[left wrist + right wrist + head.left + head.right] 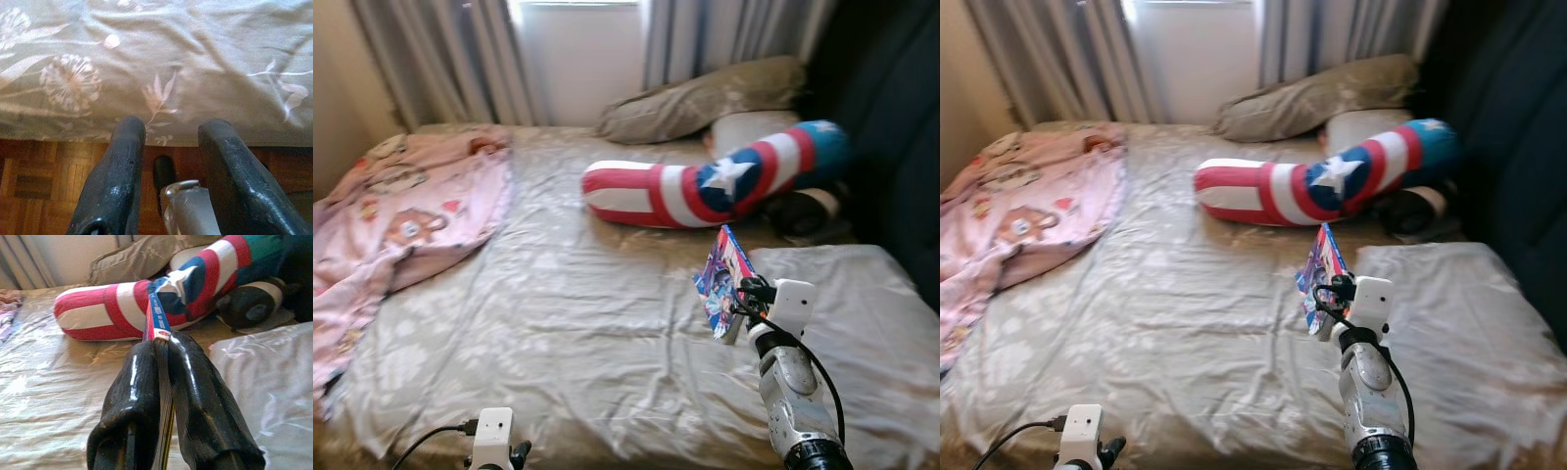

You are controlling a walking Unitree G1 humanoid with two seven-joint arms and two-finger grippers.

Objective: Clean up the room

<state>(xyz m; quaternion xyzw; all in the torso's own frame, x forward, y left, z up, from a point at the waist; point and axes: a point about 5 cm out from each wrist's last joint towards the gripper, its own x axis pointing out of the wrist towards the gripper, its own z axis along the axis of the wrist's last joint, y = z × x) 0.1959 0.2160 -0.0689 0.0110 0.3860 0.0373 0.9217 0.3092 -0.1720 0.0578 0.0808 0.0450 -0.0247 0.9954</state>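
Note:
My right gripper (pixel 736 311) is shut on a thin colourful book (pixel 722 277), holding it upright above the bed's right side; in the right wrist view the book's blue spine (pixel 158 316) sticks out between the two black fingers (pixel 134 396). A red, white and blue star-patterned bolster (pixel 705 186) lies beyond it. My left gripper (pixel 168 147) hangs low at the bed's near edge, open with nothing between its fingers, over the wooden floor (pixel 29 186).
The bed (pixel 568 313) has a beige floral sheet. A pink blanket (pixel 401 211) is bunched at its left side. Beige and white pillows (pixel 705 98) lie at the head, below curtains. A dark cylindrical cushion (pixel 803 211) sits at right, beside a dark padded headboard (pixel 891 127).

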